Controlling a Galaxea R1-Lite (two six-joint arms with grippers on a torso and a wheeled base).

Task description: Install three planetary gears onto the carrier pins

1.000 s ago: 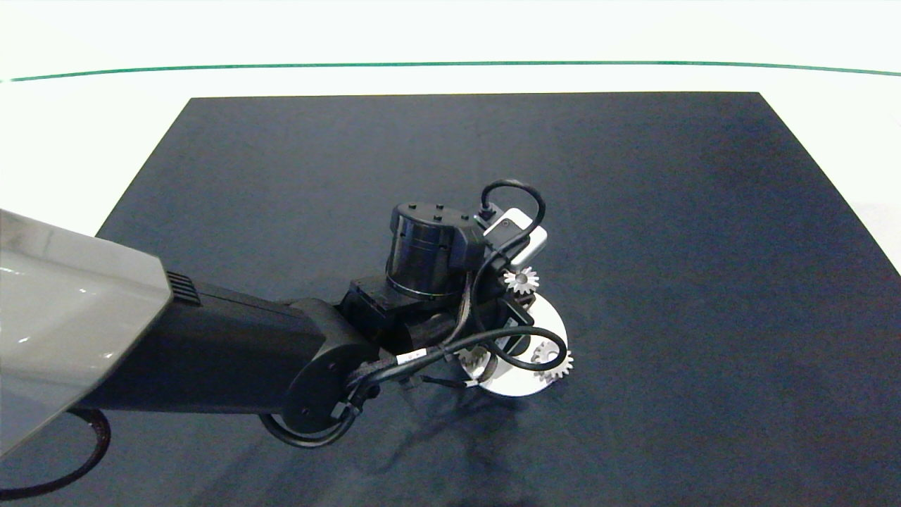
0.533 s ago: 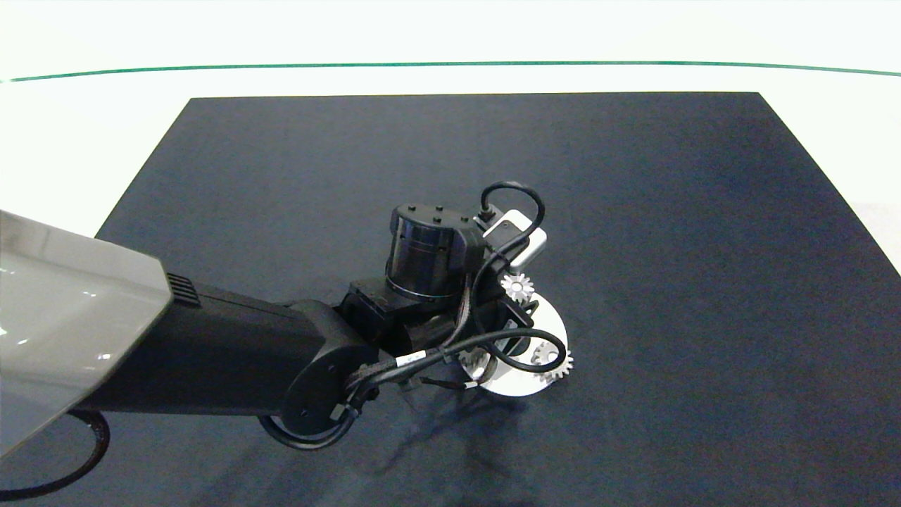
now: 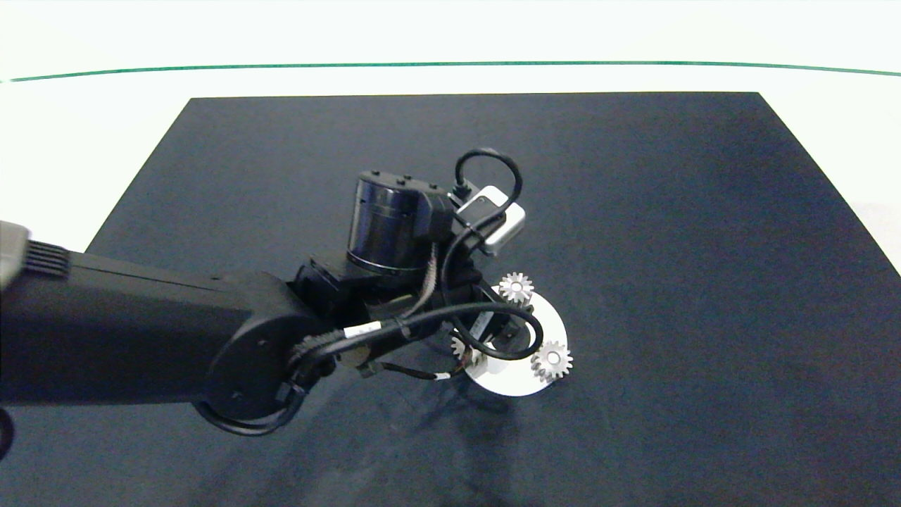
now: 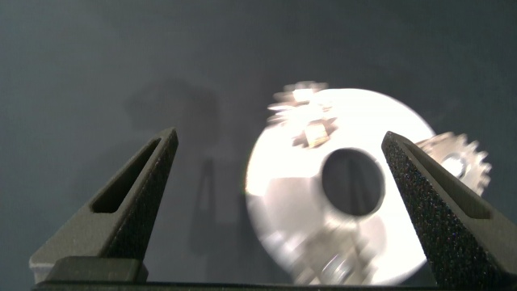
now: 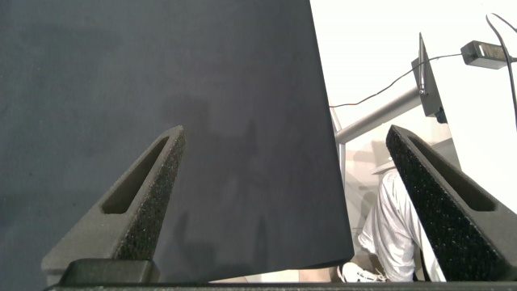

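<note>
The white carrier disc (image 3: 514,380) lies on the dark mat, and three small silver gears sit on it in a triangle. One gear (image 3: 516,287) is at the far rim and one gear (image 3: 552,360) at the right rim. A third gear (image 3: 460,346) is at the left, half hidden by a cable. Each gear's centre shows bright where a pin fills the hole. My left gripper (image 4: 280,136) hangs open just above the disc (image 4: 283,202), with nothing between its fingers. My right gripper (image 5: 283,129) is open over the mat's edge, out of the head view.
The black mat (image 3: 669,246) covers most of the white table (image 3: 84,141). The left arm's wrist (image 3: 394,225) and its cables hide part of the disc. A person in white clothing (image 5: 396,226) and a stand show beyond the mat in the right wrist view.
The left arm has drawn back to the left and lifted away from the disc. The far gear stays in place on the disc's rim.
</note>
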